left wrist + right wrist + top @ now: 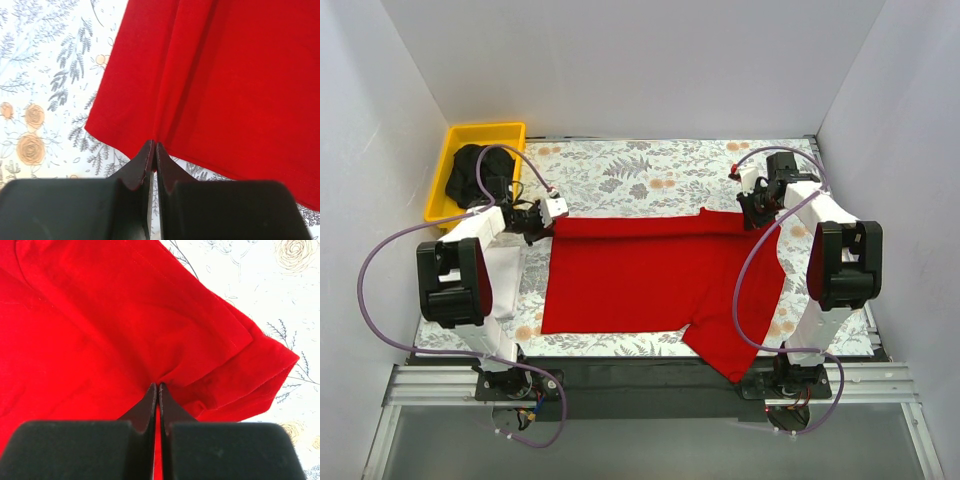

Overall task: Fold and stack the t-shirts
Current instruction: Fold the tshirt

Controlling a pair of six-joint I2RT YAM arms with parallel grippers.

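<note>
Two grippers: both are mine, and both pinch red cloth. My left gripper has its jaws pressed together on the edge of the red t-shirt at its far-left corner. My right gripper is closed on a bunched fold beside a sleeve at the far right.
Where the shirt lies: spread flat across the middle of the floral table cover, with its far edge running between my two holds. The other sleeve reaches over the near edge of the table on my right.
Other shirts: a black t-shirt sits crumpled in the yellow bin at the far-left corner. A folded white one lies at the left of the table.
Weight: light, I judge; a fingertip pinch should carry it.
Stiffness: soft and limp. It puckers into ridges at both pinches, so I expect it to sag and drape between holds.
Slip: the knit looks matte, not slick, though a shallow bite on a single layer could pull free.
Fragility: nothing to break; hard tugging may stretch the edge.
Where to hold: on stitched hems and seams, at matching corners, with the cloth deep between the pads.
Writing: none readable; no brand tag, print or label shows in any view.
</note>
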